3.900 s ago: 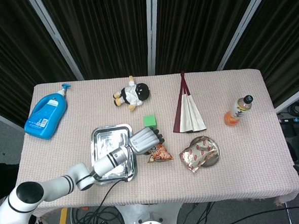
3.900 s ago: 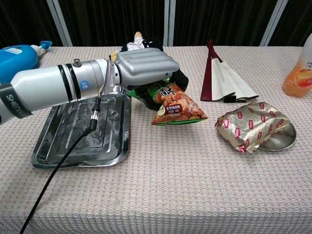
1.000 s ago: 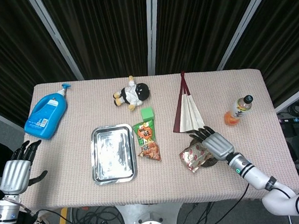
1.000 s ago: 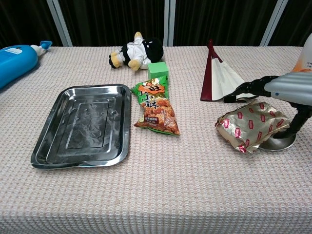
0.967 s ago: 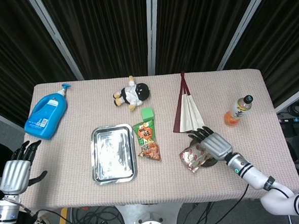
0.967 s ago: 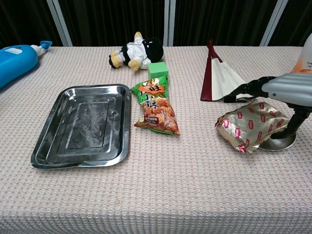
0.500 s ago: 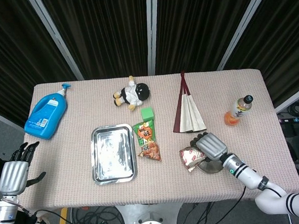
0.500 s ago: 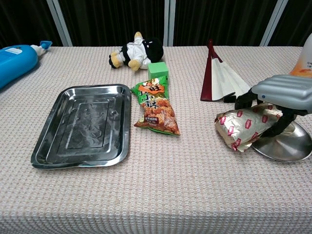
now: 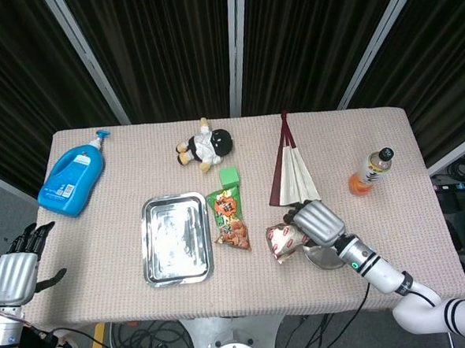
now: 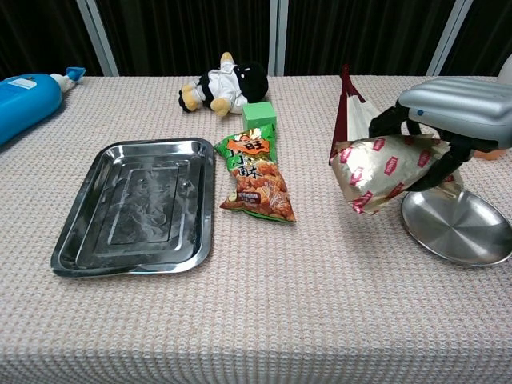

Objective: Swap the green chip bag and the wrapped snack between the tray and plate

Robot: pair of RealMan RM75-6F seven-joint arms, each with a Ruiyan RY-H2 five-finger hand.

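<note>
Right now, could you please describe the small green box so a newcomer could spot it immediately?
Start at the steel tray left of centre. The chip bag lies along its right edge, and the green box stands at that bag's far end, below the plush doll. It alone is plain, solid green.

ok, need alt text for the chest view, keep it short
The right hand holds a gold wrapped snack lifted above an empty round plate on a beige table. To the left, a green chip bag lies on the cloth beside an empty metal tray.
</note>
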